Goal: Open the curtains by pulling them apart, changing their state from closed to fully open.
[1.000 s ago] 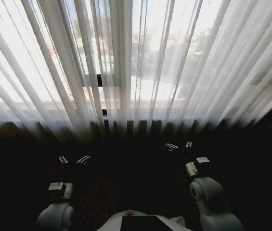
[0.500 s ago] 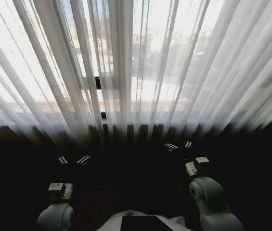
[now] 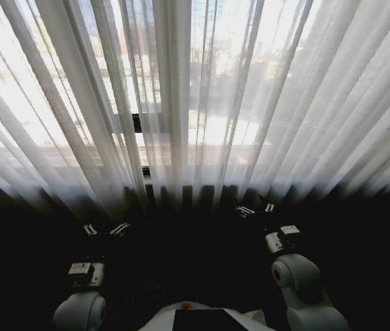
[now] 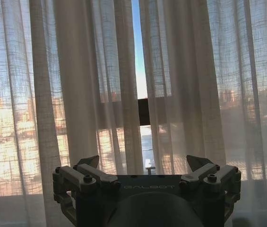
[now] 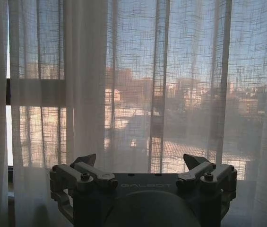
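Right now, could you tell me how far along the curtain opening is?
Nothing looks done yet: the curtains hang closed, with a narrow slit between the panels in the left wrist view. The left gripper and right gripper are open, held low before the fabric, gripping nothing. Grasping both panels and pulling them apart remains.

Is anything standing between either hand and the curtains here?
Nothing visible does. The left hand and right hand sit open and low in front of the curtains, with dark open space between them and the fabric. The wrist views look straight onto pleats, with a narrow gap at the panels' meeting.
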Robot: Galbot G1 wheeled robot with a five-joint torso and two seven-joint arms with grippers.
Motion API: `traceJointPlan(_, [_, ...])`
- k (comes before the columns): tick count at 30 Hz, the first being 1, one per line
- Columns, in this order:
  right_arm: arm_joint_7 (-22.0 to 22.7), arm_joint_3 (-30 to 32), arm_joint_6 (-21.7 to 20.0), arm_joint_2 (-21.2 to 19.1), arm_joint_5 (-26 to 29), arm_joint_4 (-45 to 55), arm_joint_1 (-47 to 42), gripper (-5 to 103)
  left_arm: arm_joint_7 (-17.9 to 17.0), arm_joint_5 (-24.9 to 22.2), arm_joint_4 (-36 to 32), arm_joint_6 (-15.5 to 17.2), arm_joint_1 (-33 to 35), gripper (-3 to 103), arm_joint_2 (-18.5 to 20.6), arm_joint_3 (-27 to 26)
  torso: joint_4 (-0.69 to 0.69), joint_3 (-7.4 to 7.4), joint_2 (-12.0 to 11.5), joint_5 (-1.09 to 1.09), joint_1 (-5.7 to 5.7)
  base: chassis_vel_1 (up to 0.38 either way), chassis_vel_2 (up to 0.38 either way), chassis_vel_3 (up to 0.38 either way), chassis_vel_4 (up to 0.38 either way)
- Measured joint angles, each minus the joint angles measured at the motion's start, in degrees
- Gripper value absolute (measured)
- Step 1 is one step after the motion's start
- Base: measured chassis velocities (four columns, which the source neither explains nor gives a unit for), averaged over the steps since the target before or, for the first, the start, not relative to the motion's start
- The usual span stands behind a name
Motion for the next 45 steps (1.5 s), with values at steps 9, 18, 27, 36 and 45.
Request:
traceJointPlan(9, [-0.1, -0.2, 0.0, 0.2, -0.1, -0.1, 0.0, 100, 0.1, 0.2, 0.4, -0.7, 0.1, 100, 0.0, 0.0, -0.01, 0.0, 0.0, 0.0, 0.0, -0.159, 0.148, 0.145, -0.153])
traceJointPlan(18, [-0.1, -0.3, 0.0, 0.2, -0.1, 0.0, -0.1, 100, 0.1, 0.2, 0.5, -1.0, 0.1, 100, 0.0, 0.0, 0.0, 0.0, 0.0, 0.0, 0.0, -0.147, 0.16, 0.156, -0.154])
traceJointPlan(27, [-0.1, -0.3, 0.1, 0.3, -0.2, 0.0, -0.3, 100, 0.1, 0.4, 0.7, -1.4, 0.2, 100, -0.1, 0.1, 0.0, 0.0, 0.0, 0.01, -0.01, -0.156, 0.134, 0.153, -0.132])
traceJointPlan(36, [-0.1, -0.3, 0.1, 0.3, -0.2, 0.1, -0.3, 100, 0.1, 0.5, 0.8, -1.6, 0.3, 100, -0.3, 0.2, 0.0, 0.0, 0.0, 0.0, 0.0, -0.154, 0.153, 0.143, -0.156])
traceJointPlan(45, [-0.1, -0.4, 0.3, 0.3, -0.3, 0.1, -0.4, 100, 0.1, 0.7, 1.0, -2.2, 0.4, 100, -0.3, 0.2, 0.0, 0.0, 0.0, 0.01, 0.0, -0.153, 0.155, 0.153, -0.163])
